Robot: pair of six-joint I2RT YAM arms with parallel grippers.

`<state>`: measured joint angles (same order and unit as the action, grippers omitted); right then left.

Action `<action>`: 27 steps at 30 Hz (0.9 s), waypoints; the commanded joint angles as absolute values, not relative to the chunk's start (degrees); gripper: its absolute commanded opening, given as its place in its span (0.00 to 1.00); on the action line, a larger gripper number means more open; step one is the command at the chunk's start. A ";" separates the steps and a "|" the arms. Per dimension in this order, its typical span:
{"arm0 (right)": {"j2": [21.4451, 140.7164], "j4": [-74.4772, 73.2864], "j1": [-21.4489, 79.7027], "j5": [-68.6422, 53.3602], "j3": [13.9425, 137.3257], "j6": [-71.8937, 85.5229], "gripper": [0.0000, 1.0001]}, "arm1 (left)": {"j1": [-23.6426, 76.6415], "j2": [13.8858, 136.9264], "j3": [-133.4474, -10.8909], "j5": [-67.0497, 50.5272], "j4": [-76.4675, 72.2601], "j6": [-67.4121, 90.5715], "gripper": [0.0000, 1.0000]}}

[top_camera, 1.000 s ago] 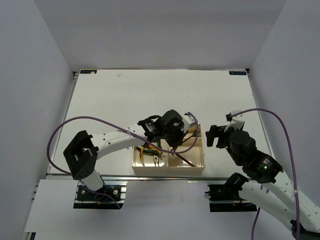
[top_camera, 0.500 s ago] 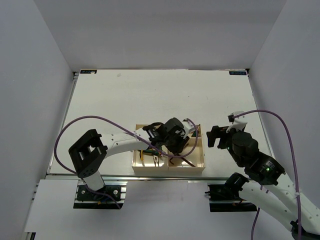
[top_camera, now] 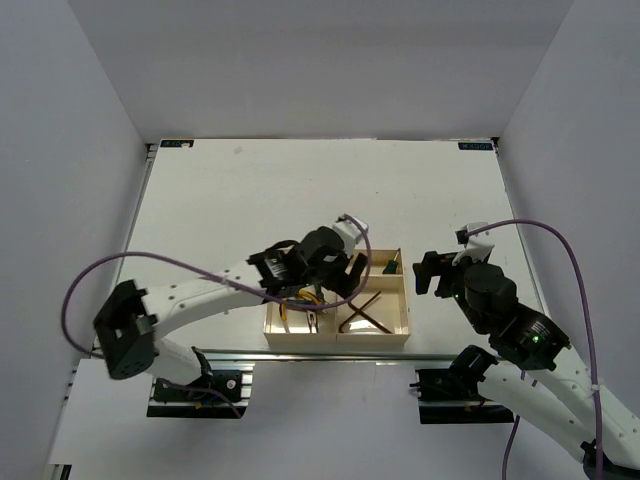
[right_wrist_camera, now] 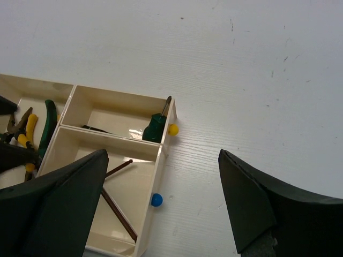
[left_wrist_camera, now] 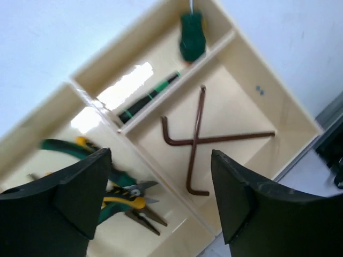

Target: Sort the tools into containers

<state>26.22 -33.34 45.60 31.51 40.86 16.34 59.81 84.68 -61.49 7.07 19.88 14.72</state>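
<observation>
The cream tray sits near the table's front edge. In the left wrist view its big compartment holds green- and yellow-handled pliers. Two dark hex keys lie crossed in one small compartment. The other holds a stubby green screwdriver and a slim one. My left gripper hovers over the tray, open and holding nothing. My right gripper hangs open above bare table just right of the tray. Its wrist view shows the stubby screwdriver and hex keys.
A small yellow ball and a blue ball sit against the tray's right outer wall. White walls enclose the table on three sides. A metal rail runs along the front edge below the tray.
My left gripper has gone from shut to open and drawn back up and left from the right compartment, where a hex key now lies crossed on another. The right arm barely moved.
</observation>
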 commanded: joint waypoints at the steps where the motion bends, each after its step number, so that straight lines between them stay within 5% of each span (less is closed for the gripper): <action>1: 25.58 -31.38 45.44 31.91 41.84 16.44 0.89 | 59.41 72.20 -60.65 18.26 21.79 17.40 0.86; 14: 22.24 -31.46 45.61 33.22 39.64 16.17 0.89 | 59.41 38.97 -54.59 48.14 35.59 20.04 0.98; 27: 21.62 -33.13 45.53 35.60 37.36 18.10 0.89 | 59.41 23.65 -43.43 52.83 40.79 24.09 0.98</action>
